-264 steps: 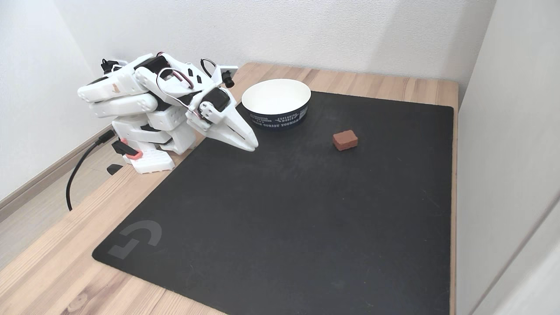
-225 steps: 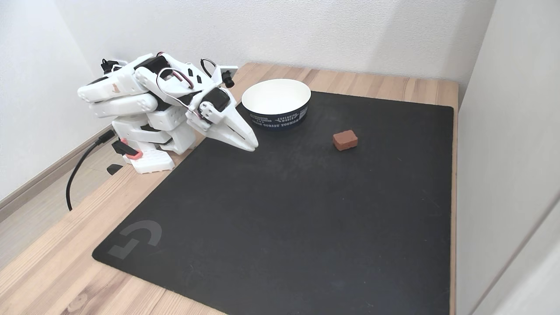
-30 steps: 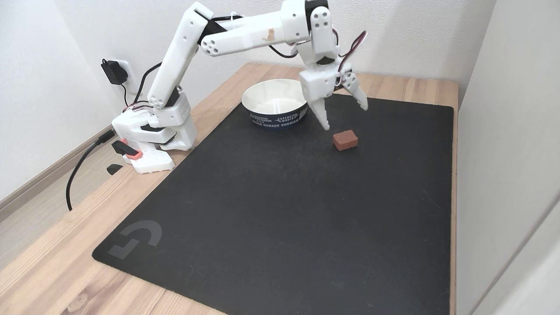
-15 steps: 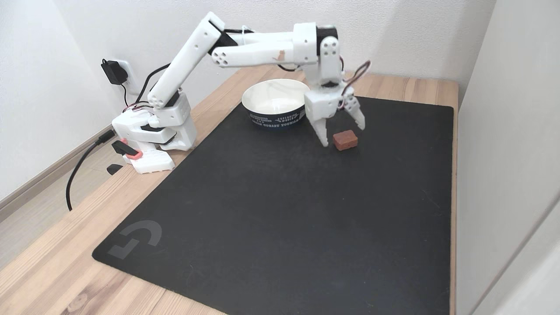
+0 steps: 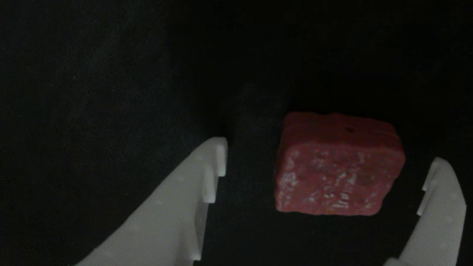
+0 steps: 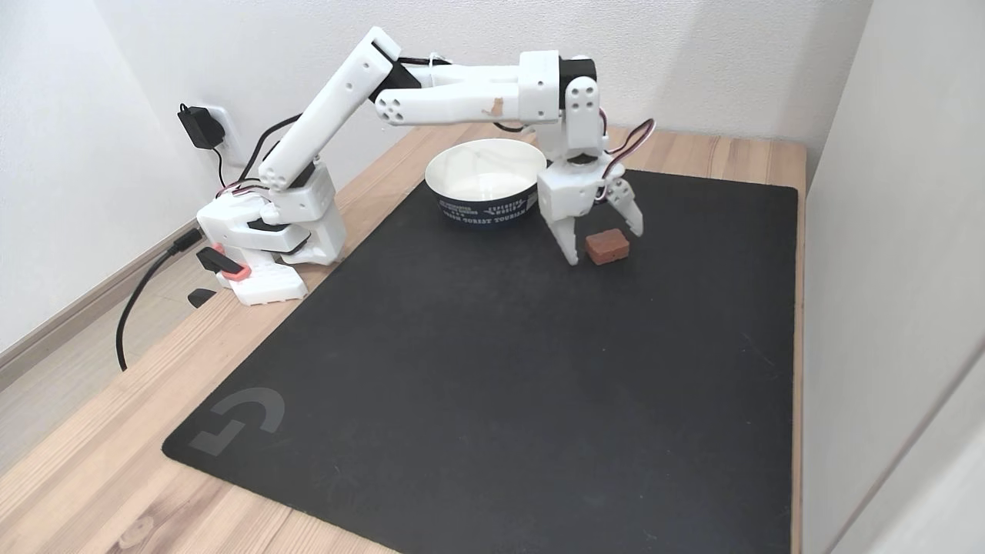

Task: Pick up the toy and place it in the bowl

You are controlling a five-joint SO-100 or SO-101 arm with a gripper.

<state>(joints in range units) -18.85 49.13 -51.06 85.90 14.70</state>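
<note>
Fixed view, landmark: black mat (image 6: 492, 369), lying on a light wooden table (image 6: 92, 469).
Arm: white arm (image 6: 431, 100); base on the table just off the mat's left edge, reach bent over the mat's far part, wrist pointing down.
Gripper: gripper (image 6: 604, 246) lowered to the mat near its far edge; jaws spread wide, nothing gripped.
Fingers: one finger (image 6: 568, 242) on the left of the toy, tip at or just above the mat; the other on the toy's far right side.
Toy: small dark-red block (image 6: 607, 246) resting on the mat between the two fingers, apart from the left one; contact with the right one cannot be told.
Bowl: white paper bowl (image 6: 486, 185) with a dark printed band, on the mat's far left corner area, left of the toy.
Cable: black cable (image 6: 138, 300) running off the table's left side from the base.
Charger: black plug (image 6: 198, 127) in a wall socket behind the base.
Other view, toy: block (image 5: 338, 166) with rough, white-flecked face and a tiny hole in its upper side, flat on the mat (image 5: 111, 74).
Other view, gripper: gripper (image 5: 329, 162) straddling the block; left finger (image 5: 177, 207) well clear, right finger just beside the block, a dark gap showing.
</note>
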